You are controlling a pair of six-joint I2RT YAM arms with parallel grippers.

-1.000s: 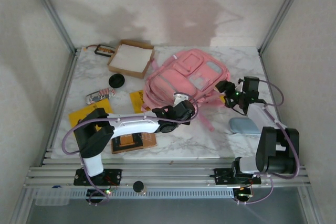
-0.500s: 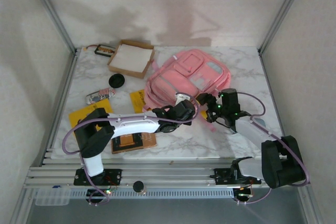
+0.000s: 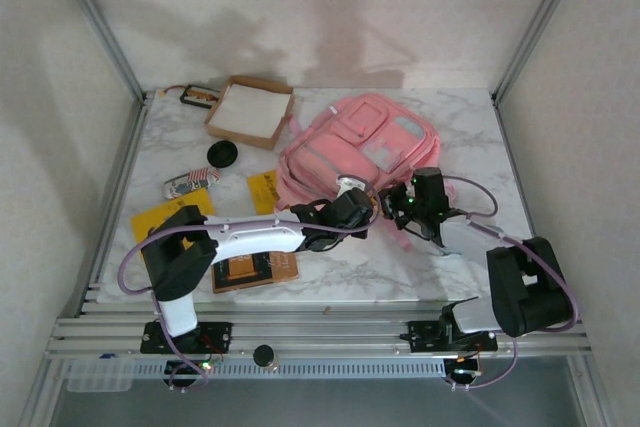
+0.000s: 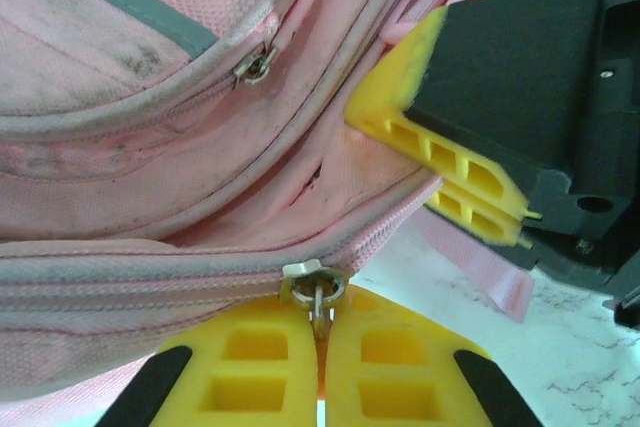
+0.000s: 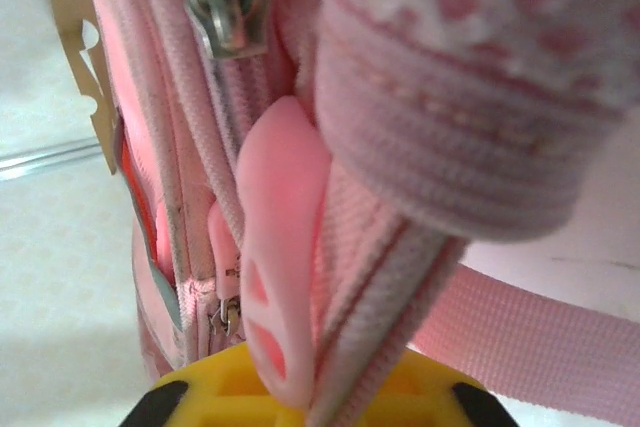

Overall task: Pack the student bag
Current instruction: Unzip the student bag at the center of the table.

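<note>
- The student bag [image 3: 355, 152] lies flat on the marble table, front pockets up, with both arms reaching to its near edge.
- The left gripper [image 4: 320, 367] is clenched on the metal zip pull [image 4: 318, 292] at the bag's near edge. The pull is pinched between its two yellow pads, and this grip is the same as a second ago.
- The right gripper [image 3: 392, 205] is what changed. A second ago it hung off the bag's right side with its jaws spread. It has now swung in to the bag's near edge, just beside the left gripper, and its jaws have snapped closed.
- In the right wrist view, a pink rubbery tab [image 5: 280, 277] and a seam of bag fabric run down between its pads [image 5: 215, 392]. I judge that it has taken hold of the bag there (how much fabric it caught is hidden below the frame edge).
- With one gripper on the zip pull and the other pinning the bag beside it, the arms look braced to run the zip. Opening the bag seems to be the step in hand.
- How far that zip is already open I cannot tell from these views.
- The black disc [image 3: 221, 154] and yellow card [image 3: 262, 190] lie on the table left of the bag, and the cardboard box [image 3: 250, 110] sits beyond the bag's far-left corner. Packing proper looks barely begun.
</note>
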